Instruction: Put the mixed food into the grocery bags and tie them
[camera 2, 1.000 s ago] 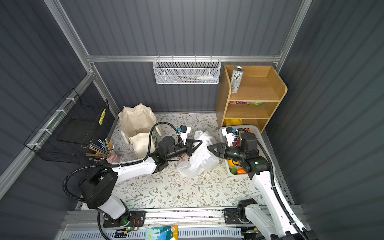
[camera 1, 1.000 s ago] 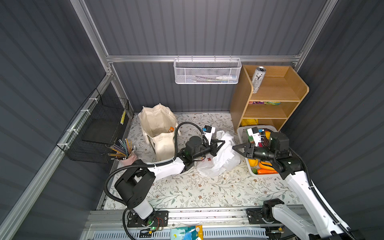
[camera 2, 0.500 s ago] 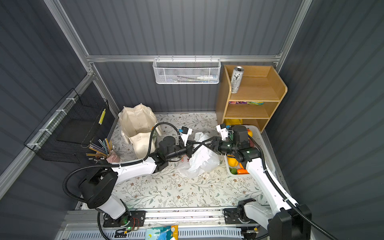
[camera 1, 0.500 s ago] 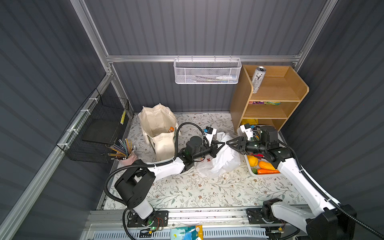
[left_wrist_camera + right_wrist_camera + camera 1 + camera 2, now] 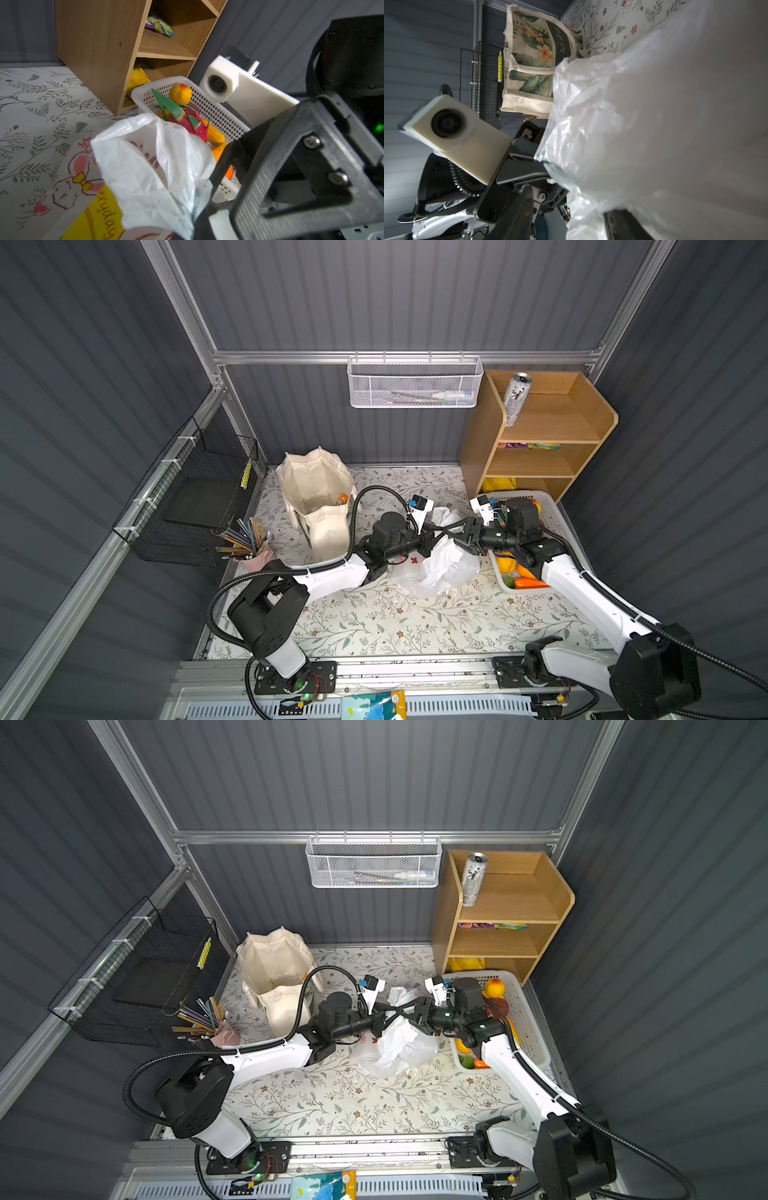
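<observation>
Nearest us, the plastic bag (image 5: 440,568) slumps on the flowered mat (image 5: 374,622), its top held up. The left gripper (image 5: 436,536) pinches the bag's edge, jaws pressed together. The right gripper (image 5: 455,536) meets it with jaws spread, seemingly around the bag's top, though plastic hides the tips. Just beside the bag, toy fruit (image 5: 528,583) lies in the white basket (image 5: 555,516). Farther back stand the tote (image 5: 316,489) and the shelf (image 5: 540,423) with a can (image 5: 515,400) on top.

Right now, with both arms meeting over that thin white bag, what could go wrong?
The left fingers are shut on the plastic bag; such thin film might tear or slip out if pulled hard. The open right fingers sit very close to them, so the two could bump. The bag lies crumpled, so fruit from the basket might miss its mouth.
</observation>
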You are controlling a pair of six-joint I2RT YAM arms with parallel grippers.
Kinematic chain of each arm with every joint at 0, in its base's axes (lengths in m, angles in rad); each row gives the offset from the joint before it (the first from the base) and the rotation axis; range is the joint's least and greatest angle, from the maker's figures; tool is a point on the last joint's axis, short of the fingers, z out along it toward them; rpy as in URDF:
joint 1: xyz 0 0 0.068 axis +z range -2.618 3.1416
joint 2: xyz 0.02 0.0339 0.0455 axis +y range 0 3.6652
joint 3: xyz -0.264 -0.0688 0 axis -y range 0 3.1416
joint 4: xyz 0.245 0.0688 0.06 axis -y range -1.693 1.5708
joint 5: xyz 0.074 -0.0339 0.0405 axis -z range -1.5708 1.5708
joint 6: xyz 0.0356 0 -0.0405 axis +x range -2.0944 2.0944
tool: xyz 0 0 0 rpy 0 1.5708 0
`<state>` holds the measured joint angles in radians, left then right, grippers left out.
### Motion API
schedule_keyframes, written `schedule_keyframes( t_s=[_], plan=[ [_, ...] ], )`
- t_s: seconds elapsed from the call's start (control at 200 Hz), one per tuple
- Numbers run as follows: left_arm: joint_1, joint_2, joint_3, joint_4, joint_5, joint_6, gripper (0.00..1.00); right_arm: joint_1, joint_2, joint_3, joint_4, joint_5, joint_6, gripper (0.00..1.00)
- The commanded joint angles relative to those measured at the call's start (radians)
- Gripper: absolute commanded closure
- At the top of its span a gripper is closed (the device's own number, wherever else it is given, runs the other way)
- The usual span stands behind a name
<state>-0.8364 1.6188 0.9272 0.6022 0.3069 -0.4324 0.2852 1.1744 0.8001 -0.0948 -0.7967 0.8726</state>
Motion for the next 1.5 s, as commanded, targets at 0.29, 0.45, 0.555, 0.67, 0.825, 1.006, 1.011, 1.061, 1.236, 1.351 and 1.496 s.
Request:
schedule_keyframes(
  t_s=[0.29, 0.45, 0.555, 0.67, 0.825, 1.006, 1.011, 1.061, 1.236, 1.351, 1.496],
  plan=[
    [-0.002, -0.016, 0.035, 0.025, 0.183, 0.020, 0.92, 0.006, 0.084, -0.005, 0.216, -0.003, 0.135, 0.38],
    [-0.007, 0.009, 0.061, -0.013, 0.246, 0.029, 0.66, 0.006, 0.118, -0.004, 0.294, -0.043, 0.179, 0.49],
    [-0.008, 0.011, 0.051, 0.001, 0.253, 0.023, 0.51, 0.006, 0.125, -0.014, 0.322, -0.053, 0.194, 0.75],
    [-0.008, -0.027, 0.009, 0.015, 0.215, 0.017, 0.39, 0.005, 0.120, -0.022, 0.312, -0.056, 0.176, 0.99],
    [0.011, -0.132, -0.072, 0.049, 0.102, -0.009, 0.30, -0.007, 0.108, -0.045, 0.306, -0.062, 0.164, 1.00],
    [0.089, -0.258, -0.166, 0.018, -0.155, -0.048, 0.23, -0.029, 0.072, -0.071, 0.304, -0.081, 0.140, 1.00],
    [0.090, -0.257, -0.164, 0.011, -0.159, -0.046, 0.23, -0.029, 0.071, -0.071, 0.304, -0.083, 0.139, 1.00],
    [0.098, -0.251, -0.142, -0.047, -0.167, -0.022, 0.22, -0.031, 0.062, -0.073, 0.303, -0.093, 0.127, 1.00],
    [0.099, -0.153, -0.079, -0.039, -0.084, -0.025, 0.20, -0.032, 0.041, -0.075, 0.290, -0.121, 0.097, 0.99],
    [0.099, -0.073, -0.052, 0.036, -0.029, -0.061, 0.19, -0.032, 0.033, -0.086, 0.314, -0.139, 0.101, 0.96],
    [0.084, 0.017, 0.002, 0.075, 0.048, -0.084, 0.19, -0.035, 0.013, -0.107, 0.369, -0.163, 0.112, 0.78]
  ],
)
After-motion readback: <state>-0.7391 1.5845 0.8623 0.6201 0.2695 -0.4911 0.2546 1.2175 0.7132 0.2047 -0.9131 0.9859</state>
